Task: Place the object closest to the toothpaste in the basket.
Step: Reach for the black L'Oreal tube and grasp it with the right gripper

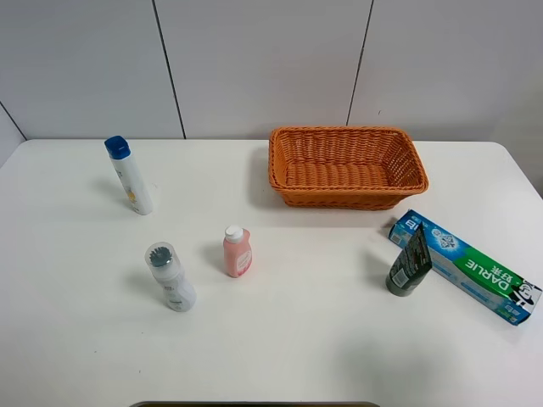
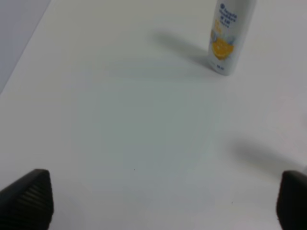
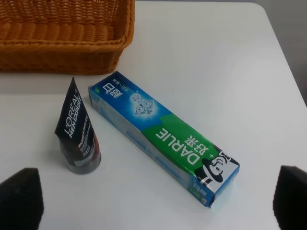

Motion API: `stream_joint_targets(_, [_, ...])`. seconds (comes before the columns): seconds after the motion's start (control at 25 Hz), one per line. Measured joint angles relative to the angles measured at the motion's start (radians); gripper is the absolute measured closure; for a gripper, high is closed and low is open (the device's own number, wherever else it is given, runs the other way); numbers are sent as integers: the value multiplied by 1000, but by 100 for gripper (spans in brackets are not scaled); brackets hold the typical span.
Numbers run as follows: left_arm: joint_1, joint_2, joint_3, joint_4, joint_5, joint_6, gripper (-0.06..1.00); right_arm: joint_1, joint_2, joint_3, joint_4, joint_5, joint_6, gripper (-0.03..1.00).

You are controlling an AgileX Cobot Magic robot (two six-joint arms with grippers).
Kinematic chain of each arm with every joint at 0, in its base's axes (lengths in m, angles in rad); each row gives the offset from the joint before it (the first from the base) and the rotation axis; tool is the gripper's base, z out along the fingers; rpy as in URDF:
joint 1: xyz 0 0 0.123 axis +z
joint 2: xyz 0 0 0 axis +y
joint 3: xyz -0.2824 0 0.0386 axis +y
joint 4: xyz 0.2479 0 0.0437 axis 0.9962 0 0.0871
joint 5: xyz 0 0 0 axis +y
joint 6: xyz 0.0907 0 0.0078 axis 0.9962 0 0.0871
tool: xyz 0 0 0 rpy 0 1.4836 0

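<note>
A blue and green Darlie toothpaste box (image 1: 465, 265) lies flat on the table's right side, also in the right wrist view (image 3: 163, 135). A dark L'Oreal tube (image 1: 410, 262) stands on its cap right beside the box's left end, also in the right wrist view (image 3: 77, 129). The orange wicker basket (image 1: 346, 166) sits behind them, its corner in the right wrist view (image 3: 62, 40). Neither gripper shows in the exterior view. My right gripper (image 3: 153, 201) is open, facing the box and tube. My left gripper (image 2: 158, 201) is open over bare table.
A white spray bottle with a blue cap (image 1: 129, 175) stands at the left, also in the left wrist view (image 2: 229, 36). A small pink bottle (image 1: 237, 251) and a white bottle with a grey cap (image 1: 170, 276) stand left of centre. The table's right edge (image 3: 283, 52) is near the box.
</note>
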State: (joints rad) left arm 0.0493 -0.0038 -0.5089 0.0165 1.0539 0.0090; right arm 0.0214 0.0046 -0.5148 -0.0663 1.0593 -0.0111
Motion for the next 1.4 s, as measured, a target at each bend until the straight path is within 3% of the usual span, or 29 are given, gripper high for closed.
stream_joint_targets(0.2, [0, 0, 0, 0, 0, 0, 0, 0, 119, -114, 1, -4, 11, -2])
stream_joint_targets(0.52, [0, 0, 0, 0, 0, 0, 0, 0, 424, -259, 66, -4, 138, -2])
stream_joint_targets(1.12, [0, 0, 0, 1, 0, 0, 0, 28, 991, -330, 149, 11, 164, -2])
stream_joint_targets(1.4, [0, 0, 0, 1, 0, 0, 0, 93, 1151, -331, 157, -101, 200, -2])
